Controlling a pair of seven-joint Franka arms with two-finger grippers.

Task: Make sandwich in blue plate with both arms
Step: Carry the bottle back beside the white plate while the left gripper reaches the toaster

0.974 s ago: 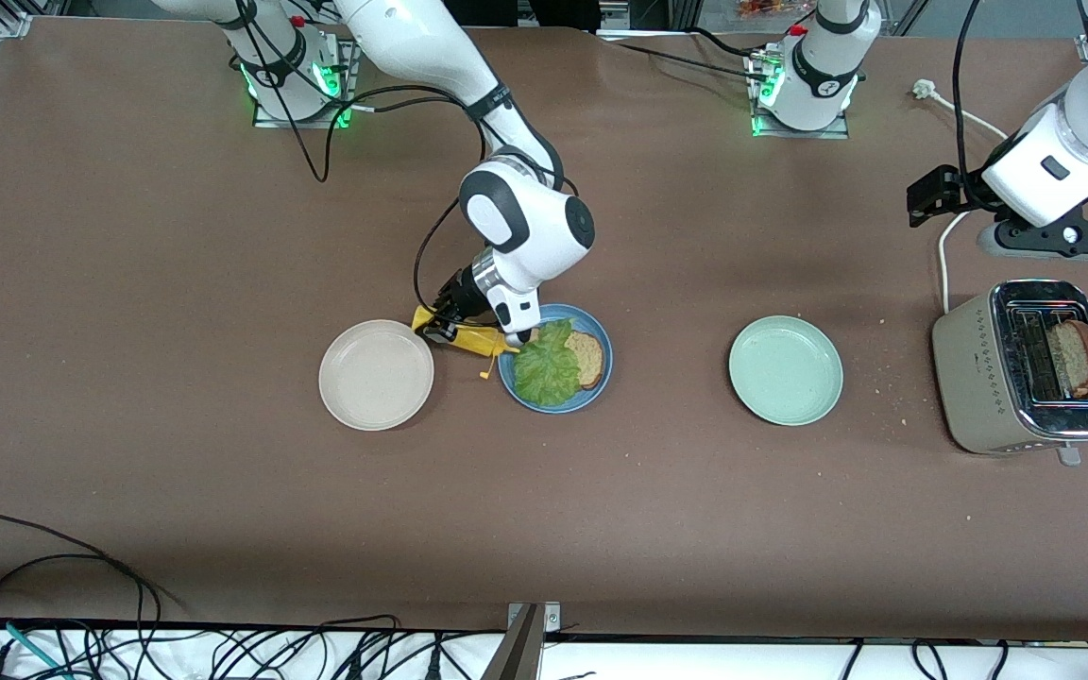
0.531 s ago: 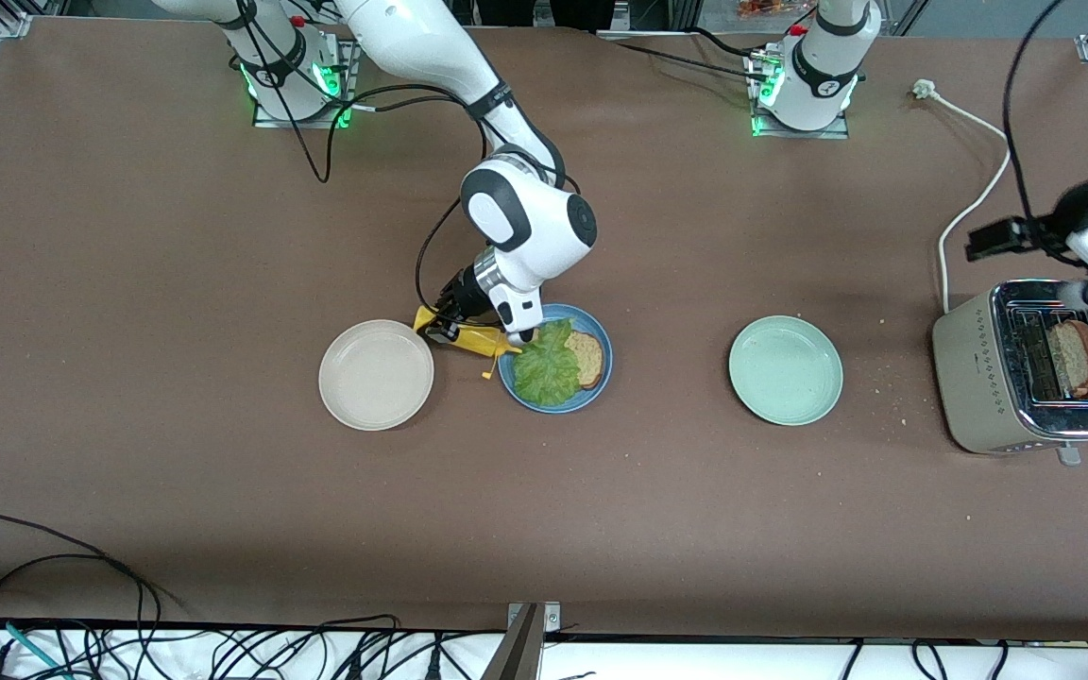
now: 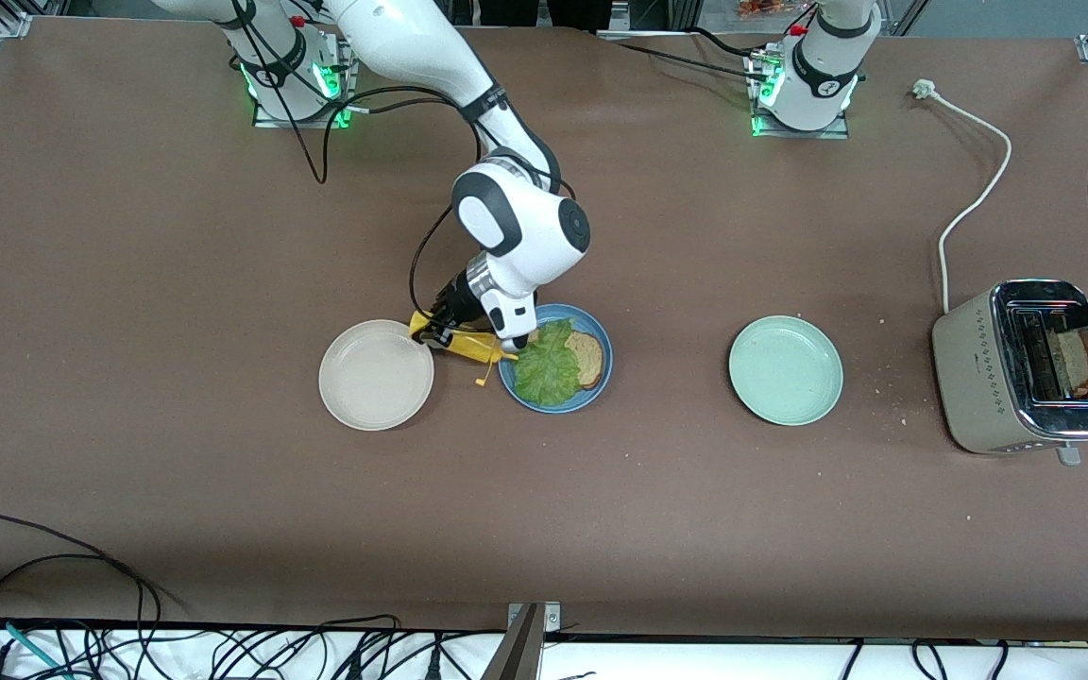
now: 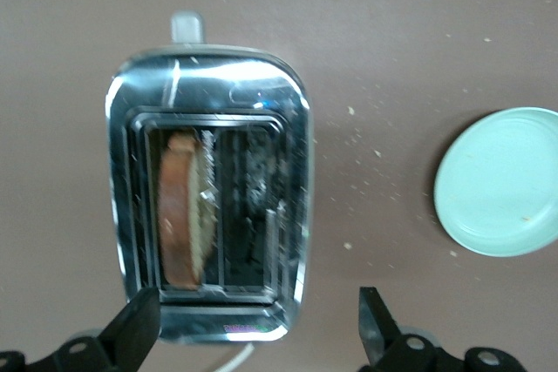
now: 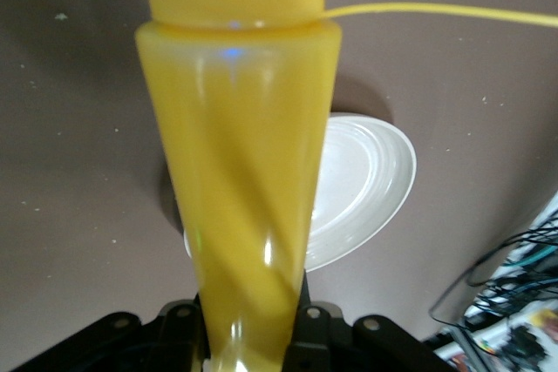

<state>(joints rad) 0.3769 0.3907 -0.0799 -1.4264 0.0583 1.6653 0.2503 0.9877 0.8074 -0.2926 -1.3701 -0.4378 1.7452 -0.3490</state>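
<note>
Counting plates: three, in a row across the table: a beige plate (image 3: 376,375) toward the right arm's end, the blue plate (image 3: 555,358) just beside it, and a pale green plate (image 3: 786,369) toward the left arm's end.
Bread slices: two; one on the blue plate (image 3: 588,357), one in the toaster (image 3: 1026,365).
Blue plate contents: a bread slice with a ruffled lettuce leaf (image 3: 547,364) lying over most of it; no top slice on it.
Beige plate: nothing in it.
Pale green plate: nothing in it.
Toaster contents: one slice (image 4: 183,209) upright in one slot; the second slot bare.
Right gripper (image 3: 443,326): clamped on a yellow squeeze bottle (image 3: 464,340), tilted, nozzle at the blue plate's rim, between the beige and blue plates.
Left gripper (image 4: 259,324): fingers spread wide, holding nothing, above the toaster.
</note>
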